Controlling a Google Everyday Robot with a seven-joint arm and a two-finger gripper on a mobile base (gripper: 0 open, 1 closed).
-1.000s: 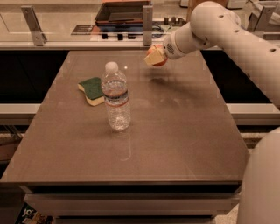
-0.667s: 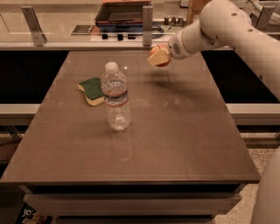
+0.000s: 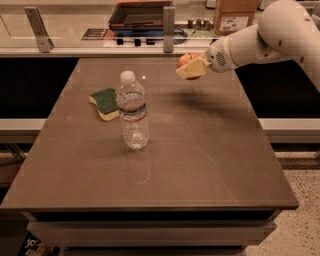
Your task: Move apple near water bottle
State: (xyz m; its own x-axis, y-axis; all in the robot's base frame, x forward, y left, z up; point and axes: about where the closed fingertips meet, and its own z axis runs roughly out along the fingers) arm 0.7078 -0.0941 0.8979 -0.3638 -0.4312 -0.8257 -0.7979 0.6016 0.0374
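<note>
The water bottle (image 3: 133,112) stands upright left of the table's middle, clear ribbed plastic with a white cap. The apple (image 3: 186,60), red-orange, is held in the air above the far right part of the table. My gripper (image 3: 190,68) is shut on the apple, its yellowish fingers covering the apple's lower front. The gripper and apple are well to the right of and behind the bottle, with a shadow on the table below them.
A green-and-yellow sponge (image 3: 105,103) lies just left of and behind the bottle. The brown table (image 3: 200,165) has edges at front and right. Behind it runs a counter with metal posts (image 3: 168,29), a tray and a cardboard box (image 3: 236,15).
The gripper with the apple has lifted slightly and shifted a little to the right above the far part of the table. The bottle and sponge have not moved.
</note>
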